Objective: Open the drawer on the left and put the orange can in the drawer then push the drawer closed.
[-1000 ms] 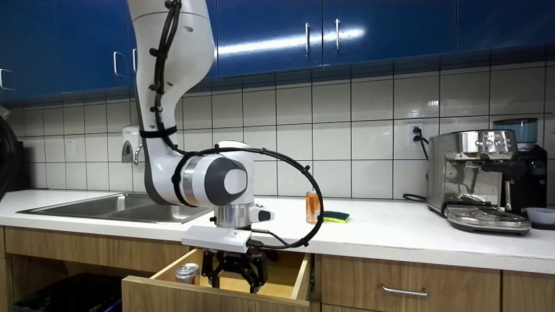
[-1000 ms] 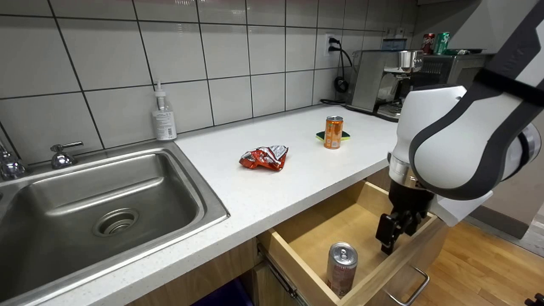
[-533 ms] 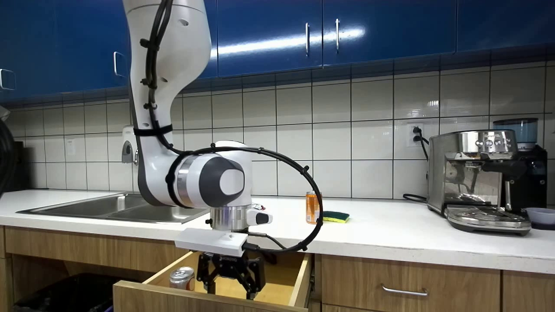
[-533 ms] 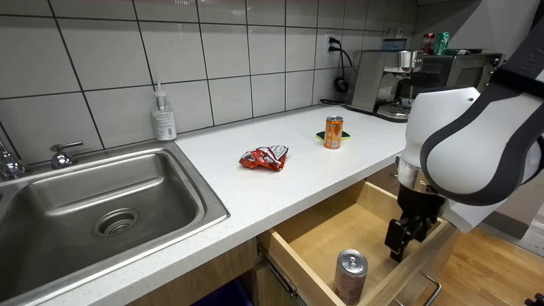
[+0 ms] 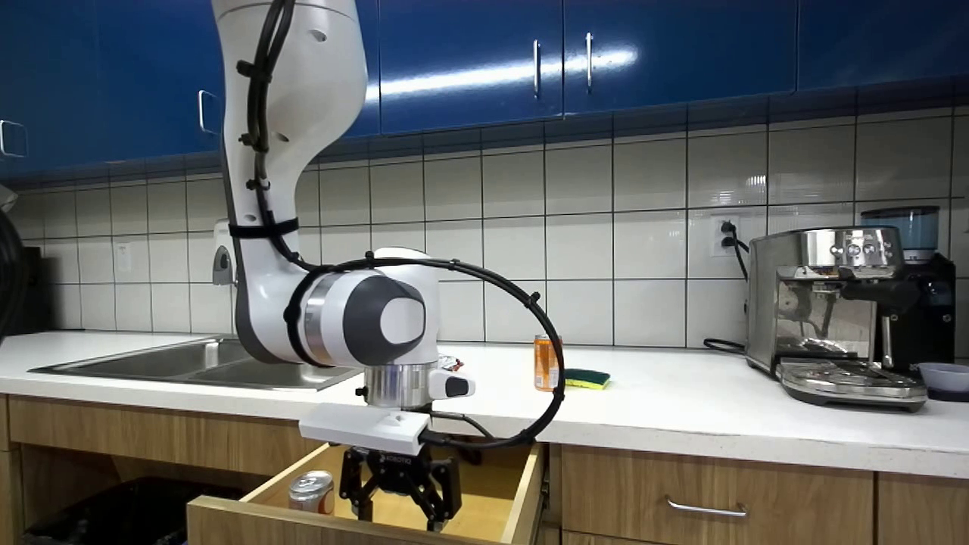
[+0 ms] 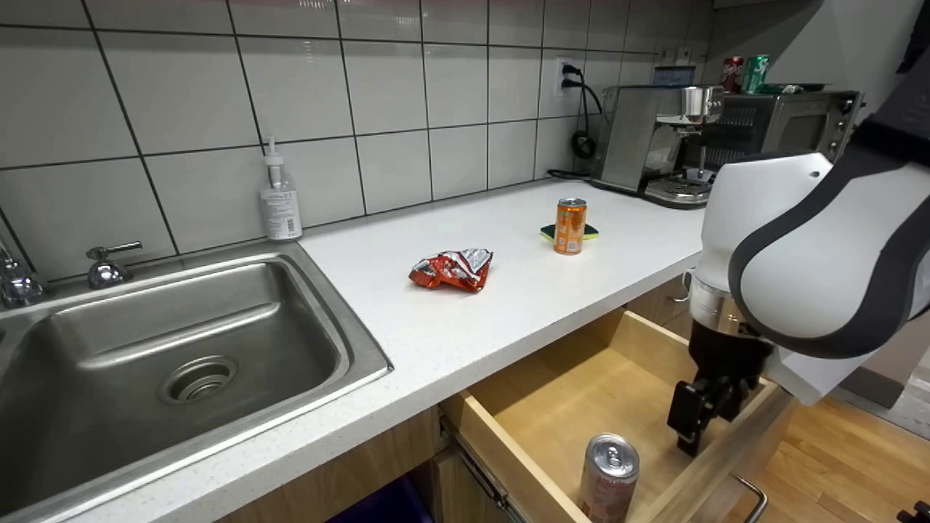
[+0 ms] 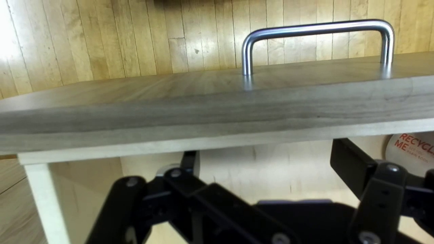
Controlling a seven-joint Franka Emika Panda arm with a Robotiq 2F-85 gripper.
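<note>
The orange can stands upright on the white counter in both exterior views (image 5: pixel 546 363) (image 6: pixel 570 226), apart from the gripper. The drawer is pulled open; its front (image 5: pixel 257 524) and bare floor (image 6: pixel 559 385) show. Its silver bar handle (image 7: pixel 315 30) is on the outer side of the front in the wrist view. My gripper (image 5: pixel 400 518) is open with nothing between its fingers. It reaches down into the drawer just behind the front panel, as the wrist view shows too (image 7: pixel 267 154). I cannot tell whether the fingers touch the panel.
Another can (image 6: pixel 609 476), silver-topped and reddish, stands inside the drawer near its side wall. A crumpled red wrapper (image 6: pixel 452 270) and a green-yellow sponge (image 5: pixel 587 378) lie on the counter. A sink (image 6: pixel 218 349) and a coffee machine (image 5: pixel 825 303) flank the area.
The drawer has slid further out from the counter, carrying the can inside it. My gripper has moved outward with the drawer front. The orange can has not moved.
</note>
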